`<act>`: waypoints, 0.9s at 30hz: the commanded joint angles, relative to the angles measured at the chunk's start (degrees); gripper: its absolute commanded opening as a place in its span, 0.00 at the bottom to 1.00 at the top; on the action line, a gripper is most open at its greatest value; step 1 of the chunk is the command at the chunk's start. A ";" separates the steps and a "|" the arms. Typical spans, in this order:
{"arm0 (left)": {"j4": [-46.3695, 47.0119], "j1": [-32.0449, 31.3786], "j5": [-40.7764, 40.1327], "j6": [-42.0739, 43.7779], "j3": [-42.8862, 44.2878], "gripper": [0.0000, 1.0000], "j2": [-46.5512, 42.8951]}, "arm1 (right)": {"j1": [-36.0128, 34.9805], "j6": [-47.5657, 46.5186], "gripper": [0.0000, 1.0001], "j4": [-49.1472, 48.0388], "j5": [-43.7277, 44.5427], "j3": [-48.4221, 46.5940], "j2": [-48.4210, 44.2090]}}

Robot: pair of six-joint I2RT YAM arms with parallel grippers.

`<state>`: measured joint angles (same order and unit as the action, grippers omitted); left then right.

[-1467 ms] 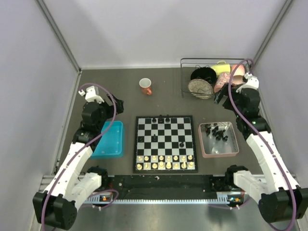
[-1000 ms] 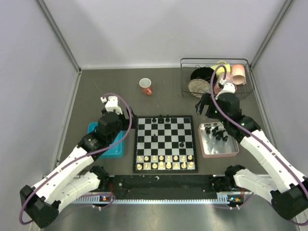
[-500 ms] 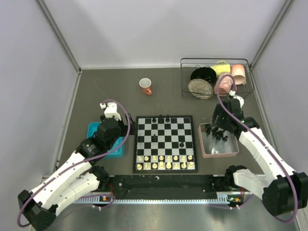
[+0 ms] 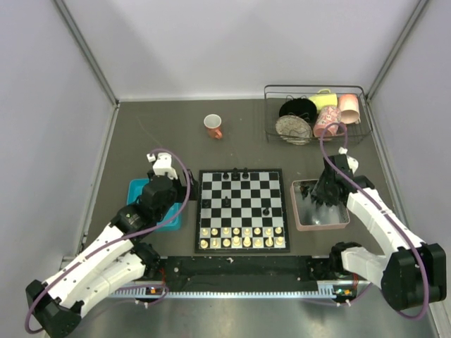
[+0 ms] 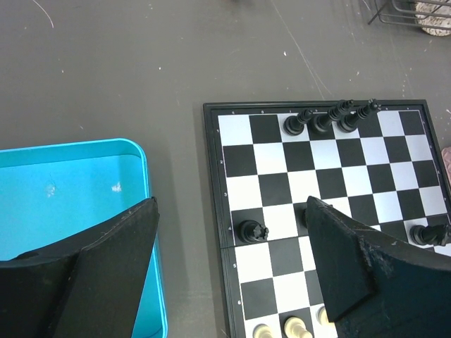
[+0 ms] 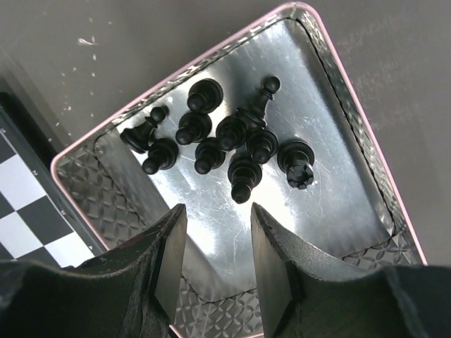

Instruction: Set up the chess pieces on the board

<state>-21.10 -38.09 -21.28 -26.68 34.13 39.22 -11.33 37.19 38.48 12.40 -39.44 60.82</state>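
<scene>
Jaws of the right gripper (image 6: pixel 215 218) partly apart, with a narrow gap and nothing between them, pointing down into the pink tray (image 6: pixel 77 176). Just ahead of the fingertips, not touched, a cluster of black chess pieces (image 6: pixel 225 151) on the shiny metal floor of this tray, some upright and some lying. Nearest one almost in line with the gap. To the left of the tray, just beside it, the board (image 5: pixel 331 176).

Jaws of the left gripper (image 5: pixel 231 208) spread wide and empty, hanging over the border between the teal tray (image 5: pixel 70 190) and the left edge of the board. Seen between the 2 fingers, below them, 1 black piece standing on the board. Farther out, 3 black pieces side by side in the far row, and 1 more near the right finger. On the 2 near rows, cream-white pieces (image 4: pixel 243 236).
</scene>
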 commanded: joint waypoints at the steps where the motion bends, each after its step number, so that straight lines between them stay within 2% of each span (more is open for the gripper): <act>1: 1.42 -0.32 0.45 0.22 -0.38 0.89 -1.34 | 0.70 3.33 0.42 0.81 2.00 0.86 -0.17; 7: 1.59 -0.32 0.62 0.13 -0.73 0.89 -1.52 | 1.05 4.82 0.43 0.72 3.59 1.74 0.79; 27: 2.03 -0.32 1.15 0.31 -1.26 0.88 -2.05 | 2.28 2.54 0.28 -2.88 2.53 2.09 4.75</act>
<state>-21.04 -38.22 -20.43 -26.68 33.15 38.09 -9.56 40.07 37.60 15.09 -38.22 65.60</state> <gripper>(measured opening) 0.884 0.302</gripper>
